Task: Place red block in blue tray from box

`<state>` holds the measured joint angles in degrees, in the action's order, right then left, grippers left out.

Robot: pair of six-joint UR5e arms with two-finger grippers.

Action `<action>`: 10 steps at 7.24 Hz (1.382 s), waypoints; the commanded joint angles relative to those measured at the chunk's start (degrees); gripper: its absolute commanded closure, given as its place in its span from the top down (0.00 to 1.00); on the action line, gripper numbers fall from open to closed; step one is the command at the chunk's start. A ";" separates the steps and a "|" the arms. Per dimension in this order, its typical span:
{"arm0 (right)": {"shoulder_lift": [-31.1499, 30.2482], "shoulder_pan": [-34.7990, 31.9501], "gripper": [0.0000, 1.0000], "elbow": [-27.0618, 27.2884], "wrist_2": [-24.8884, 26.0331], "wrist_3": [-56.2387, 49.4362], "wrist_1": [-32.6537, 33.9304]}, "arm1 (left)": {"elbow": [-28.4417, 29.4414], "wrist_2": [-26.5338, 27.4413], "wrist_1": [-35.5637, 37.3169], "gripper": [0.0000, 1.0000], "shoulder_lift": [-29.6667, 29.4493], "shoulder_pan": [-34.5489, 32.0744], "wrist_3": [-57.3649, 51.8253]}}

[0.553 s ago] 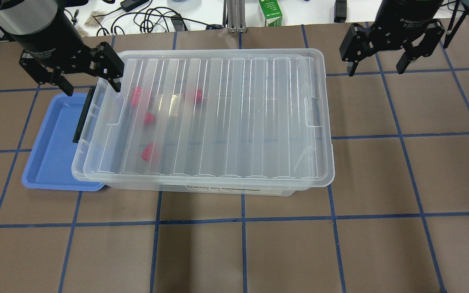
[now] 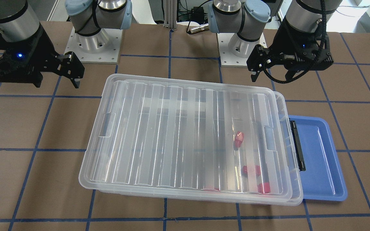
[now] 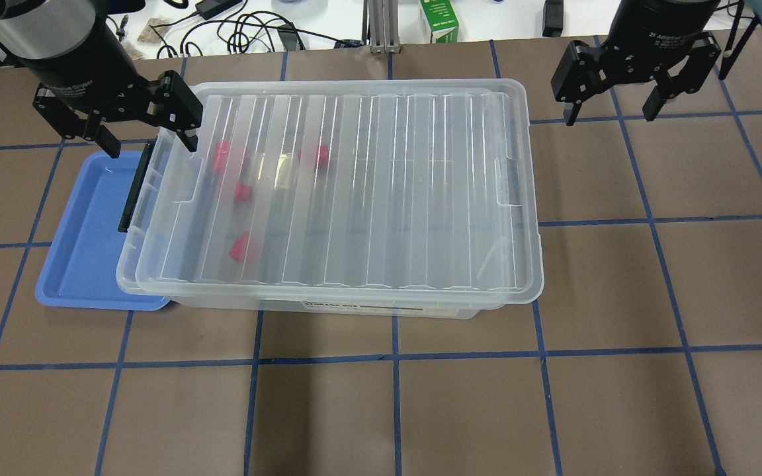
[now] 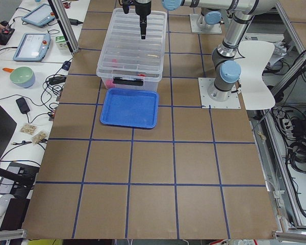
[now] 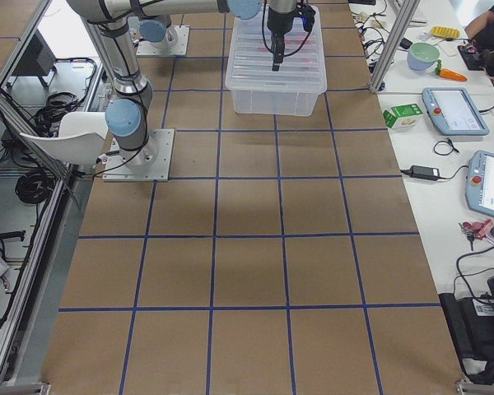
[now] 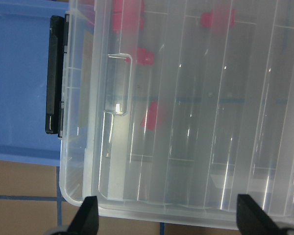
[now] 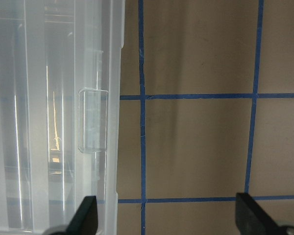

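— What has moved since the earlier frame?

— Very little. The left gripper (image 3: pixel 149 145) and the right gripper (image 3: pixel 609 118) have each drifted slightly toward the near edge of the counter (image 3: pixel 421 410). The box (image 3: pixel 528 291), its lid (image 3: pixel 368 185) and the blue tray (image 3: pixel 83 244) lie exactly as they did.

— Is either one holding anything?

— No. Both have their fingers spread wide with nothing between them. The left hangs over the box's far corner at the end with the black latch (image 3: pixel 131 198). The right is over bare counter past the opposite end.

— And the red block?

— Still inside the box. One red block (image 3: pixel 241 246) sits nearest the robot, and three more like it lie further back. All four are near the latch end and show through the ribbed lid. The tray sits just beside that end with nothing in it.

— So what does that mean for the task?

— I'd say it has hardly begun. The lid covers every block, so it probably has to be unlatched and lifted or slid off first. The left gripper is the one placed for that.
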<state>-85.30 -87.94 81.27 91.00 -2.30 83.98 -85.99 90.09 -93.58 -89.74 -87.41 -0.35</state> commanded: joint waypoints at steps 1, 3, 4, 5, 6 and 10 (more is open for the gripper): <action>0.83 0.05 1.00 0.29 0.06 -0.16 -0.57 | -0.06 -0.09 0.07 1.00 0.00 -0.04 0.09; 1.01 -0.30 1.00 0.82 -0.38 0.97 0.03 | -0.06 -0.09 0.07 1.00 0.09 -0.04 0.09; 2.14 -0.30 1.00 0.91 -0.64 0.98 0.65 | -0.06 0.00 0.07 1.00 0.09 -0.04 0.09; 5.11 -0.30 1.00 0.82 -0.82 0.90 1.18 | -0.06 0.00 0.07 1.00 0.09 -0.04 0.09; 8.01 -0.39 1.00 0.91 -0.82 0.37 5.18 | -0.06 -0.09 0.07 1.00 0.09 -0.04 0.09; 13.31 -0.83 1.00 0.73 -3.26 0.81 6.89 | -0.06 -0.09 0.07 1.00 0.09 -0.04 0.09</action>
<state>-73.21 -88.72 82.01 89.31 -1.54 90.72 -86.11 90.01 -93.52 -89.65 -87.45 -0.26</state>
